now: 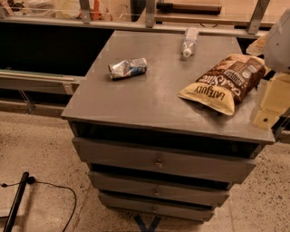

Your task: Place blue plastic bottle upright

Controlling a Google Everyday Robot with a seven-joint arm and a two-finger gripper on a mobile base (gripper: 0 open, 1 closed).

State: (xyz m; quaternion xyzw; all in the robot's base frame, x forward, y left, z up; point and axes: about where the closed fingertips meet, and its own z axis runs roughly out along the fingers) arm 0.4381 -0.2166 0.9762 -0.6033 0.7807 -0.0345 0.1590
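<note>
On the table, at its far edge, the bottle lies flat, long axis front-to-back, cap nearest. Gripper at the right edge, open. Bottle lies beyond-left, past the chip bag.

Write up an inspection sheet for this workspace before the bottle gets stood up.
Surface: grey cabinet top, flat, with three drawers below.
Job's things: blue plastic bottle lies on its side near the far edge, white cap toward the camera; not yet upright.
Clutter: crushed can far left of centre; chip bag on the right side, lying flat.
Grippers: gripper at the picture's right edge, beside the cabinet's right side, near the chip bag and away from the bottle.
Cables: black cable on the floor, lower left, beside a black pole.
Surroundings: speckled floor; metal railing behind the cabinet.
</note>
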